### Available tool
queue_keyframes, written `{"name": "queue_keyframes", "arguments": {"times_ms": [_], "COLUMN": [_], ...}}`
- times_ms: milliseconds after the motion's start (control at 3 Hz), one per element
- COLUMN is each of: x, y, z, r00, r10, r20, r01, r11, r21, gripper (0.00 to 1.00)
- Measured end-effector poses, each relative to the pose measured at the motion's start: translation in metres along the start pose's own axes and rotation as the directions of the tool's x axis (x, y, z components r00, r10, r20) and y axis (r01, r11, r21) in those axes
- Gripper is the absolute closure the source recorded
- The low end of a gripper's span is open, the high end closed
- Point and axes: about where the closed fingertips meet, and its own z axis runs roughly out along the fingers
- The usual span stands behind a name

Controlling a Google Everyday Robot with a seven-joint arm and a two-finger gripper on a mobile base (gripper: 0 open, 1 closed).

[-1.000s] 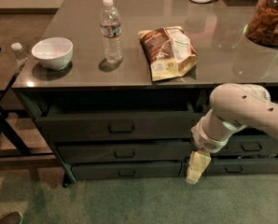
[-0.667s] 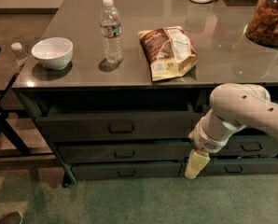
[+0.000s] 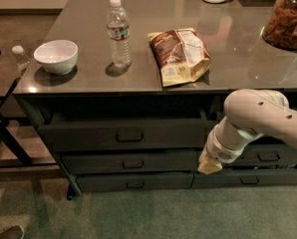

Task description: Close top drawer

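The wide dark grey-green top drawer (image 3: 88, 133) is not yet closed: its front stands out from the cabinet, with a dark gap under the tabletop (image 3: 153, 78). It lies up and to the left of the cream-coloured end effector (image 3: 210, 164), which hangs near its lower right corner. I cannot tell how open the end effector is, and it appears to hold nothing. I judge the whole push is left to do.

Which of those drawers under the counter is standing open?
The top drawer of the wide stack: its front juts forward with a dark gap above it, unlike the two shallower drawers beneath. The gripper hangs just right of it, lower down.
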Motion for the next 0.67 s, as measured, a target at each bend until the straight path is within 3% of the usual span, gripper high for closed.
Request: {"name": "queue_keyframes", "arguments": {"times_ms": [333, 667], "x": [-0.005, -0.015], "y": [-0.004, -0.015], "z": [0.001, 0.002], "r00": [1.000, 1.000], "r10": [-0.010, -0.030], "r20": [0.002, 0.004], "r01": [0.010, 0.030], "r11": [0.9999, 0.9995], "r21": [0.000, 0.006], "gripper": [0.89, 1.00]}}
